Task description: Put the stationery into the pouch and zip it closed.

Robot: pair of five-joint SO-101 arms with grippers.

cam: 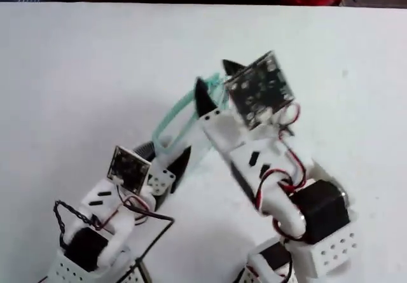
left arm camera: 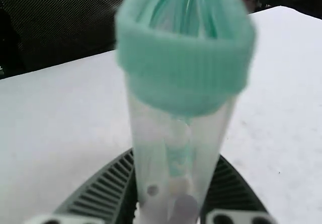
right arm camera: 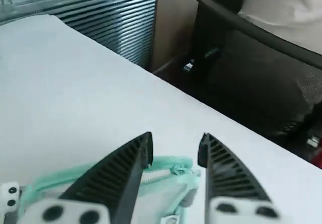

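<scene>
A white table [cam: 76, 73] carries two robot arms, with a clear pouch [cam: 175, 121] trimmed in mint green stretched between them. The pouch lies slantwise near the table's middle. Your left gripper [cam: 166, 152] is clamped on the pouch's near end, its ribbed jaws pressed against both clear sides. Your right gripper [right arm camera: 176, 139] hangs over the far end with its jaws parted and nothing between them. The zipper pull [right arm camera: 177, 171] sits just below that gap.

The stationery [left arm camera: 177, 158] looks to be inside already. Through the clear wall the left wrist view shows only dim, blurred shapes, one greenish and one pale. No loose items show on the table. Zipping appears to be what is left.

You cannot tell how far the zip is drawn, because the right arm covers much of the pouch from above. What the items inside are is too blurred to make out.
</scene>
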